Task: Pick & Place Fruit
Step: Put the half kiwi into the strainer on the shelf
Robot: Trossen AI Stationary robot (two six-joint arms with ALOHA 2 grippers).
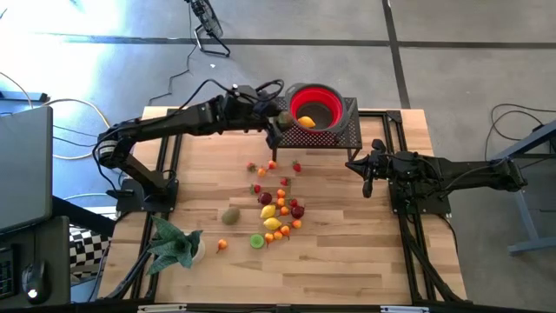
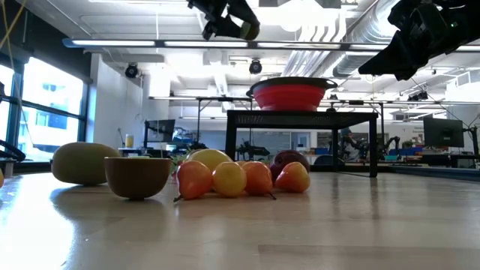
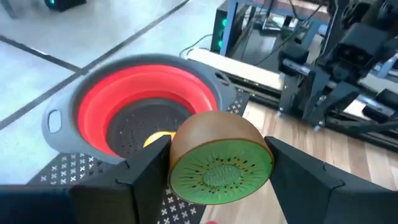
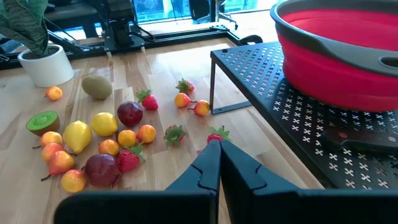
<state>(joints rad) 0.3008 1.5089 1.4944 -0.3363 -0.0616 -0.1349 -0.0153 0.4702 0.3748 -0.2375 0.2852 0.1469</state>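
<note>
A half kiwi (image 3: 217,163) with brown skin and a green cut face sits between the fingers of my left gripper (image 1: 282,120), high over the table beside the red bowl (image 1: 314,106). The bowl stands on a black perforated stand (image 1: 347,130) at the far edge, with a yellow fruit (image 1: 306,122) inside. The other fruit (image 1: 278,209) lies scattered mid-table: lemons, strawberries, oranges, plums, a whole kiwi (image 1: 230,215) and another half kiwi (image 1: 257,241). My right gripper (image 1: 368,178) waits shut to the right of the stand, touching nothing. My left gripper pinches the half kiwi by its brown skin sides (image 3: 177,146) between its two fingers (image 3: 146,174). The fingers come nearly level from the table's left, tipped slightly down. The kiwi is lifted clear, just short of the bowl's rim (image 3: 205,93), its green cut face turned back toward the wrist.
A potted green plant (image 1: 174,243) stands at the near left corner. The stand's legs (image 4: 212,81) drop to the table beside the strawberries. Bare wood lies along the near edge and to the right of the fruit pile. Cables run on the floor behind the table.
</note>
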